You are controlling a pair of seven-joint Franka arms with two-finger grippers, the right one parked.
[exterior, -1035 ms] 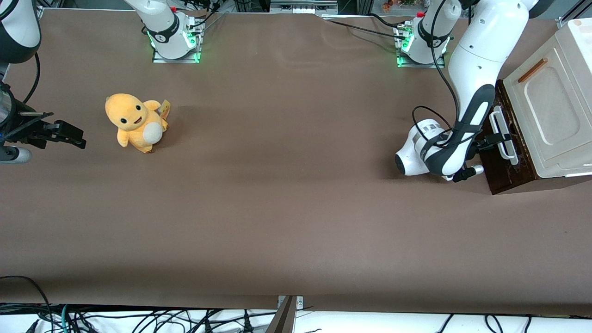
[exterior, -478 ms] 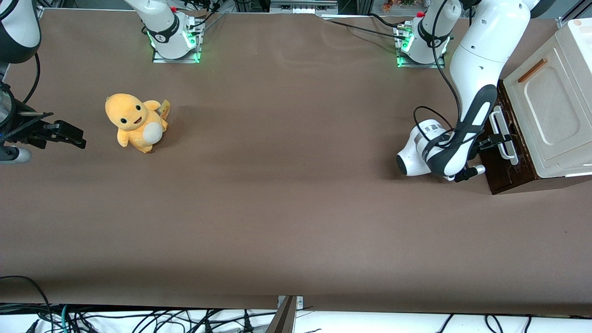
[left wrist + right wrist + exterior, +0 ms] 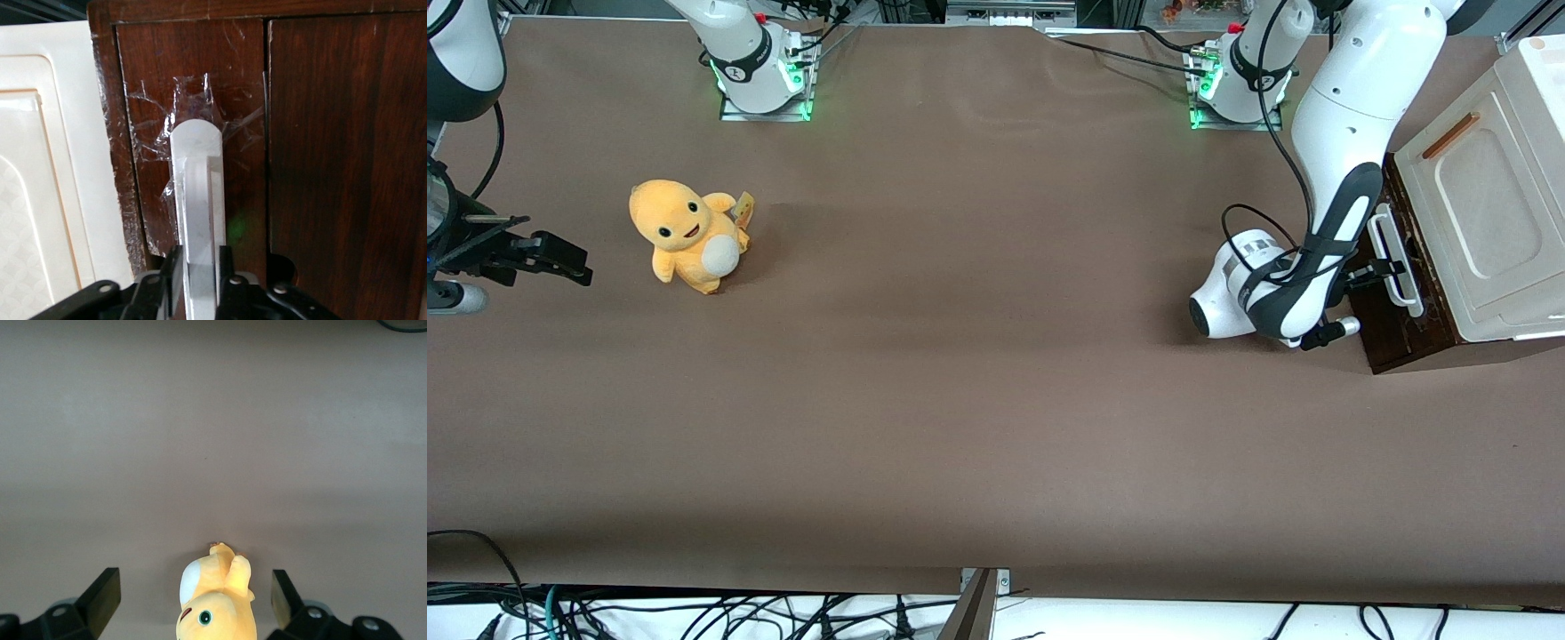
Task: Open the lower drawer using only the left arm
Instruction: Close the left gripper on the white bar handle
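The lower drawer (image 3: 1385,331) has a dark brown wooden front (image 3: 333,167) with a long white bar handle (image 3: 1396,258) (image 3: 197,200). It stands at the working arm's end of the table. None of its pale inside shows. The left arm (image 3: 1343,116) bends down in front of the drawer. Its black gripper (image 3: 1380,267) (image 3: 198,267) is shut on the bar handle, with one finger (image 3: 170,267) pressed to each side of the bar. Clear tape holds the handle's rounded end to the wood.
A cream panel (image 3: 1494,204) (image 3: 40,200) with an orange-brown strip handle (image 3: 1449,135) sits above the drawer. A yellow plush toy (image 3: 685,236) (image 3: 213,600) stands toward the parked arm's end of the brown table (image 3: 978,373). Both arm bases (image 3: 1232,89) are farthest from the front camera.
The left arm's wrist has shifted very slightly toward the drawer. The gripper has stayed on the handle and the drawer front has not visibly moved.
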